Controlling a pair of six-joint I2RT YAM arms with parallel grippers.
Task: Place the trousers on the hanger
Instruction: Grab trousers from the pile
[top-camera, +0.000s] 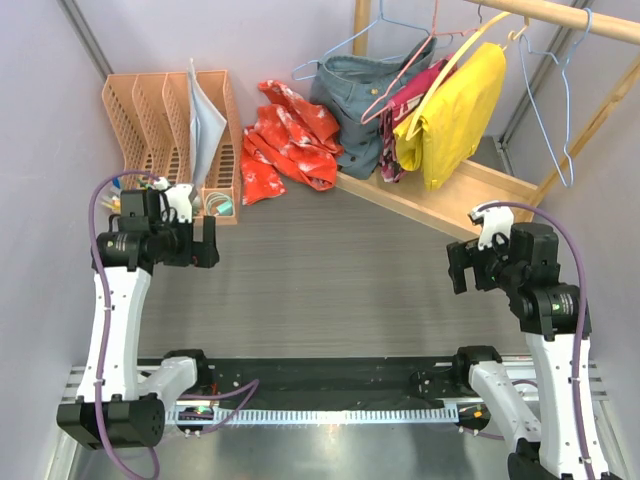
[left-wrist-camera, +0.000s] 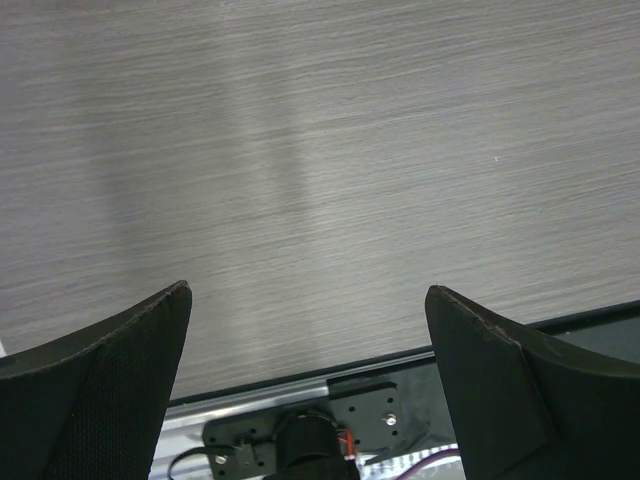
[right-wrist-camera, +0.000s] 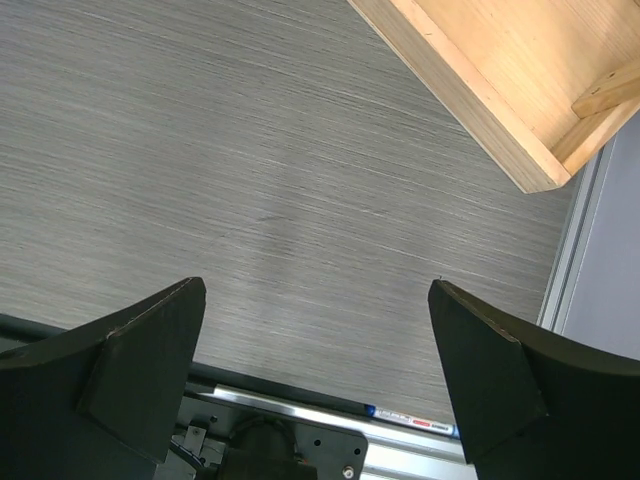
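The trousers (top-camera: 287, 138), red-orange with white splotches, lie crumpled at the back of the table, against the end of the wooden rack base. An empty light-blue wire hanger (top-camera: 567, 178) hangs from the wooden rod (top-camera: 565, 17) at the far right. My left gripper (top-camera: 205, 243) hovers open over the left side of the table, well short of the trousers. At the right my right gripper (top-camera: 460, 266) is open too, near the rack base. Both wrist views show only bare tabletop between the open left gripper (left-wrist-camera: 308, 290) and the open right gripper (right-wrist-camera: 318, 285).
Orange file racks (top-camera: 165, 118) stand at the back left. A grey-blue denim garment (top-camera: 360, 105) on another light-blue hanger, a pink wire hanger (top-camera: 405, 80) and a yellow garment (top-camera: 455, 110) hang over the slanted wooden rack base (top-camera: 485, 195). A pen (right-wrist-camera: 410, 418) lies on the near rail.
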